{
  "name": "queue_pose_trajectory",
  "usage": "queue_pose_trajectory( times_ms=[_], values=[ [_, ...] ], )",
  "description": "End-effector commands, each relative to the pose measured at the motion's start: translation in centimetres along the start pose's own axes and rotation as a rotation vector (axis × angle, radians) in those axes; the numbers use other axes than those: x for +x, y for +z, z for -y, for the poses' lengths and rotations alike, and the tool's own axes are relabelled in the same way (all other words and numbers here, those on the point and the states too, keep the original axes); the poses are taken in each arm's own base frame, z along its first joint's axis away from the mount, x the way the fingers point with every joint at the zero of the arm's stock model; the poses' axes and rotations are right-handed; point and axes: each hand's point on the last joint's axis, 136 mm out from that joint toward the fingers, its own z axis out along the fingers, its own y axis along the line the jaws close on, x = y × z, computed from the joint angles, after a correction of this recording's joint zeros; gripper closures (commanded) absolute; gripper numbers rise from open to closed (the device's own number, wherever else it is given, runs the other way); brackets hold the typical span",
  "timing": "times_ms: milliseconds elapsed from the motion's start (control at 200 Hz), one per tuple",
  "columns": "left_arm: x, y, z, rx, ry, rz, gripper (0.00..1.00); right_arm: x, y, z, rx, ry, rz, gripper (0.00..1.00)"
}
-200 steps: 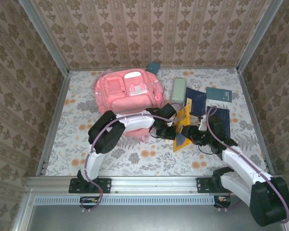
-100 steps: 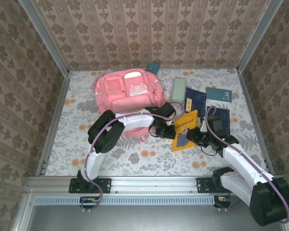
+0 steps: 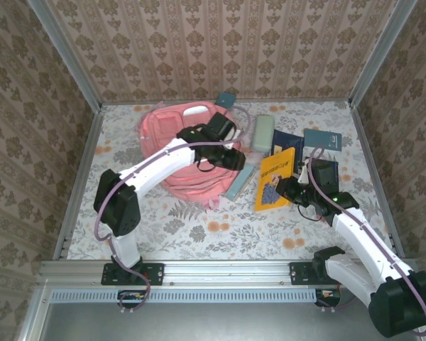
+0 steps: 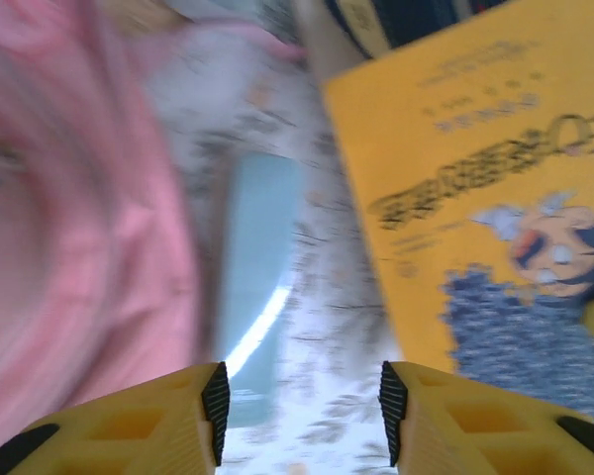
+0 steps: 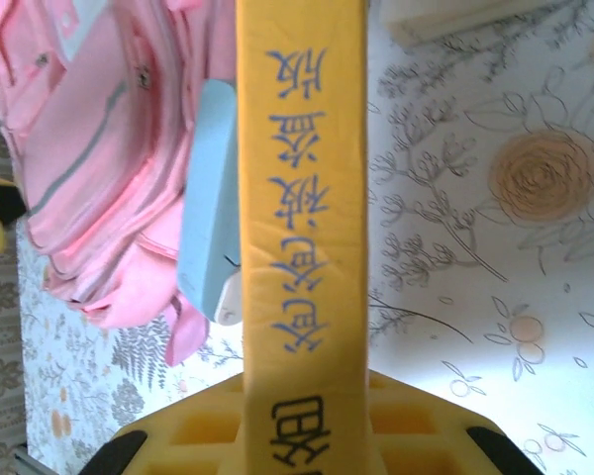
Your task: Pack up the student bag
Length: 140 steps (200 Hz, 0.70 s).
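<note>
Top external view: the student bag [image 3: 188, 153] lies flat on the bench [image 3: 153, 248] at the far left-centre, pockets facing up. The left arm [image 3: 153, 170] reaches across it, ending over the bag's right side, probably to work at the bag there. A pale blue case [image 3: 240, 183] lies against the bag's near right edge. Just right of it, a yellow book [image 3: 275, 177] stands tilted at the end of the right arm [image 3: 355, 227]. A pale green case [image 3: 263, 132] and dark blue books [image 3: 290, 145] lie farther right. Left wrist view: the picture is blurred, but it settles what the top view cannot. The left fingers [image 4: 148, 421] stand apart with nothing between them, above the pale blue case, with pink fabric to the left and the yellow cover to the right. Right wrist view: the right fingers [image 5: 178, 440] are clamped on the yellow book, spine toward the camera. The edge-on hold probably suits sliding the book into the bag. Here the spine's blue characters and the bag's pale stripe can be read.
</note>
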Motion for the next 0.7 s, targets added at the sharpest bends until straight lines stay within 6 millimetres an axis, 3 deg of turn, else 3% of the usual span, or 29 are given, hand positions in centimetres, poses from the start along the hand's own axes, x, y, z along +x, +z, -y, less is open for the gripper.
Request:
queue_pose_trajectory(
  times_ms=[0,125,230,430,695],
  values=[
    [2.2,-0.5,-5.9,-0.242,0.158,-0.104,0.5,-2.7,-0.9,-3.7,-0.108,-0.022,0.068,1.0],
    [2.9,-0.6,-10.3,-0.416,0.296,-0.162,0.49,-3.2,-0.6,-4.4,-0.136,-0.01,0.07,1.0],
    [3.6,0.0,-12.2,-0.459,0.383,-0.199,0.49,-3.4,-0.3,-4.6,-0.139,0.0,0.068,1.0],
    [5.0,1.8,-13.8,-0.438,0.399,-0.264,0.44,-3.2,0.0,-4.2,-0.133,0.02,0.069,1.0],
    [6.7,4.2,-14.1,-0.433,0.46,-0.345,0.38,-3.2,0.2,-4.2,-0.131,0.026,0.063,1.0]
  ],
)
